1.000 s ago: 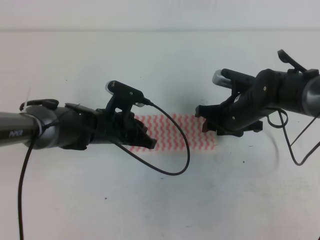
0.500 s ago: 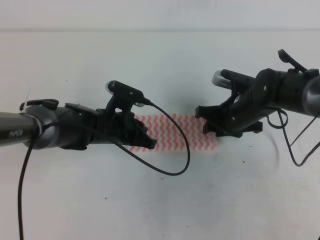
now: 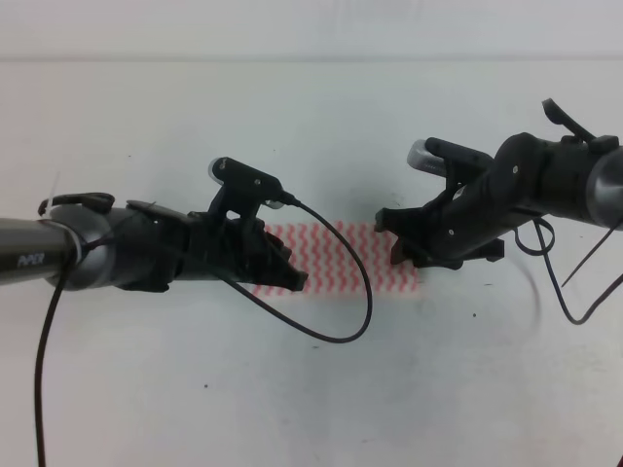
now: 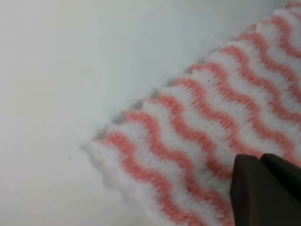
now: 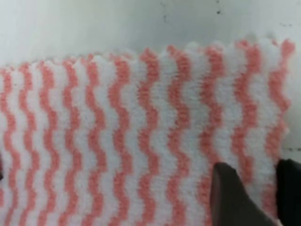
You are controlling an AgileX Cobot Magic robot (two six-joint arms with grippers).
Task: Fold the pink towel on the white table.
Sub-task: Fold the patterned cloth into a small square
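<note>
Right fingers (image 3: pixel 404 255) shifted left over pink towel (image 3: pixel 341 255)'s end.

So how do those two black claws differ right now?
The left gripper sits over the towel's left end, the right gripper over its right end. In the wrist views, the right one's fingers show a gap over the towel's edge, while the left one's look close together. Both hang low over the same striped towel on the table.
</note>
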